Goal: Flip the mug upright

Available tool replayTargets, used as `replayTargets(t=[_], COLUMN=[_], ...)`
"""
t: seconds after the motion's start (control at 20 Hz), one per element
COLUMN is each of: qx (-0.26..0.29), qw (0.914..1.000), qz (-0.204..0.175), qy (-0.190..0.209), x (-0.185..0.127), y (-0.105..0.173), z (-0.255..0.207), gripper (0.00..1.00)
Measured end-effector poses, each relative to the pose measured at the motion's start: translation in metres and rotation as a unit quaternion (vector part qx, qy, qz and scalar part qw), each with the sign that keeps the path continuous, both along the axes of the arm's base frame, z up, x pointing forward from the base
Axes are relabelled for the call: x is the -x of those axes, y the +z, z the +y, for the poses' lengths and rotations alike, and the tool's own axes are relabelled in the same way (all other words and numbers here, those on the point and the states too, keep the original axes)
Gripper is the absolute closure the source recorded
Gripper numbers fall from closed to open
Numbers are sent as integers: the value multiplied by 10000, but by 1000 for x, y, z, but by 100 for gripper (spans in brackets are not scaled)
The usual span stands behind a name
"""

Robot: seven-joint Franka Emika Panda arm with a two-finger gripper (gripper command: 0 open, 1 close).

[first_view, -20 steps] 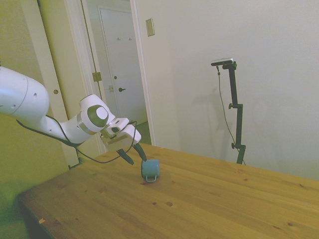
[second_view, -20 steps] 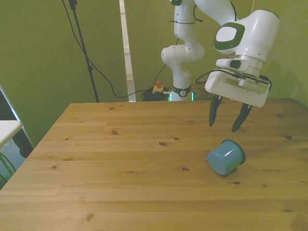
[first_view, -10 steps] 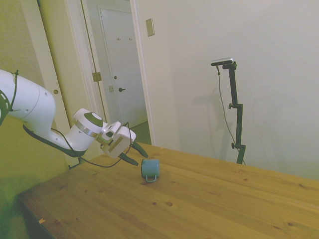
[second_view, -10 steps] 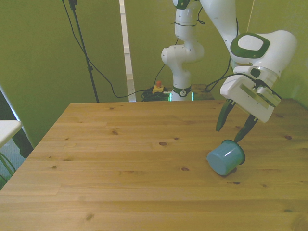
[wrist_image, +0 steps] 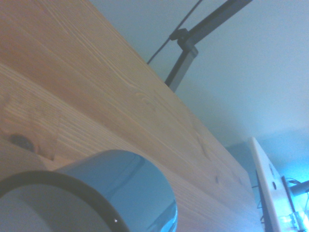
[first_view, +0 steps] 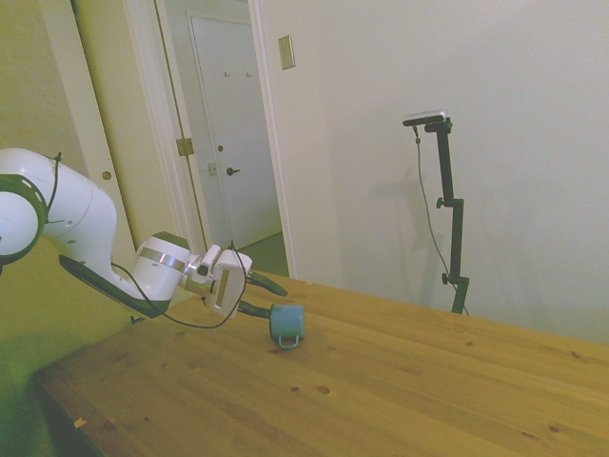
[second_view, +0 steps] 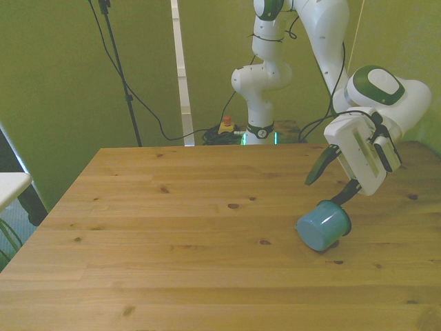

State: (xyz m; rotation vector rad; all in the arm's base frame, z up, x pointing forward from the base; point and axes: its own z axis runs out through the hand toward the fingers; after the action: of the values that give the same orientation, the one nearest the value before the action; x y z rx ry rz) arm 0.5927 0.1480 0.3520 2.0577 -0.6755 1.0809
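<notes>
Wooden table [first_view: 400, 381] fills the side view, with a white door [first_view: 233, 133] behind. Lying nearly level, the gripper [first_view: 268, 297] has its fingers spread wide and empty, their tips just beside the mug [first_view: 286, 324], which lies on its side. Half a second ago the wrist sat higher and steeper.

Across the front view, the gripper [second_view: 332, 185] leans in from the front view's right; one fingertip is close by the mug's [second_view: 322, 225] dark rim, and contact is unclear.

Up close in the wrist view, the mug's [wrist_image: 120, 183] blue wall and dark rim loom over the grain.
</notes>
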Motion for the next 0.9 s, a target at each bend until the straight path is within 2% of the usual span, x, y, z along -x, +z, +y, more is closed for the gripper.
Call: replayTargets(t=[0.35,0.4,0.9], qx=[485,518,531], qw=[9986,9983,9980], qz=[-143,-158,-224], qy=[-184,-195,-244], x=[-13,-15,-21], y=[-19,-20,-18], z=[-10,-10,-10], gripper=[0,100,100])
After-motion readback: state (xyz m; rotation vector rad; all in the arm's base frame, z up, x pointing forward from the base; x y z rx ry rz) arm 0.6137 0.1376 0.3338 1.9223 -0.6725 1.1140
